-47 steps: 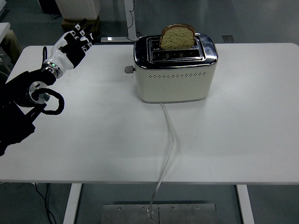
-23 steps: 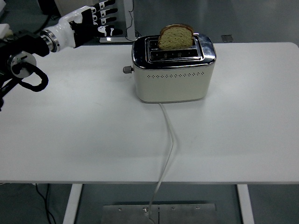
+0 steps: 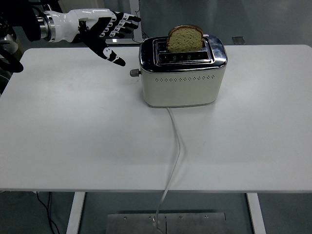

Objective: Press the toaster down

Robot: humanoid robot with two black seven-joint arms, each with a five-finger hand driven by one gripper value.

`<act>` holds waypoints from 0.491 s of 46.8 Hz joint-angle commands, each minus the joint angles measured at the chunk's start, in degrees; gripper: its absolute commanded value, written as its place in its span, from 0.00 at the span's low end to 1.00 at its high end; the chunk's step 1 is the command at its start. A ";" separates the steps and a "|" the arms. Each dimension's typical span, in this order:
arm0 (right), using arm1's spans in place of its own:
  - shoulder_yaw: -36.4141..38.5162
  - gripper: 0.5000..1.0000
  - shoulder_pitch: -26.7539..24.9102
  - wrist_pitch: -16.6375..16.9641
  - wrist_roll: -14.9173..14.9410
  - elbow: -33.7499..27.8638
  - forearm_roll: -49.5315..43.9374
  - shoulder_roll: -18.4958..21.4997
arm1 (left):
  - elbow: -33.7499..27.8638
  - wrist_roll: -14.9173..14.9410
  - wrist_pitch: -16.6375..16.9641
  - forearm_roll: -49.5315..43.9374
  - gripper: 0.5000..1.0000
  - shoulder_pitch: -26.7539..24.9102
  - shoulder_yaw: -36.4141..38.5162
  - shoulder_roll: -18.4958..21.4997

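**Cream toaster with bread, left hand open above the far-left counter**

Item 1: cream-bodied two-slot toaster with a chrome top (image 3: 183, 73). It stands upright on the white counter (image 3: 97, 141), toward the far side and slightly right of centre. Its long face, with a row of small vent holes, is turned to the near edge.

Item 2: slice of brown bread (image 3: 185, 38). It stands upright in the far slot, its upper part well clear of the chrome; the near slot shows no bread.

Item 3: small grey lever knob (image 3: 133, 72). It projects from the toaster's left end, high on the body.

Item 4: white power cord (image 3: 175, 146). It runs from the toaster's near face across the counter and drops over the near edge.

Item 5: black-and-white left hand (image 3: 105, 31). It reaches in from the far left, fingers spread apart and pointing right, thumb angled down toward the knob. It holds nothing and hovers near the toaster's left end without touching it.

Item 6: grey floor plate (image 3: 165, 223), below the counter's near edge.
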 commanded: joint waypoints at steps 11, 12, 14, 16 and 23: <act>0.01 1.00 0.08 0.05 -0.02 0.00 -0.01 0.00 | -0.24 0.26 -6.67 10.83 1.00 -2.75 3.71 5.16; 0.01 1.00 0.17 -0.04 -0.02 0.00 -0.09 0.00 | -0.24 0.26 -6.67 12.07 1.00 -2.13 4.24 5.16; 0.01 1.00 0.17 0.05 -0.02 0.00 -0.01 0.00 | -0.24 0.26 -6.58 14.18 1.00 -0.82 4.60 5.42; 0.01 1.00 0.17 -0.04 -0.02 0.00 -0.01 0.00 | -0.15 0.26 -6.41 16.03 1.00 0.42 4.60 5.42; 0.01 1.00 0.17 0.05 -0.02 0.00 -0.09 0.00 | 0.29 0.26 -4.74 20.42 1.00 4.55 4.69 4.99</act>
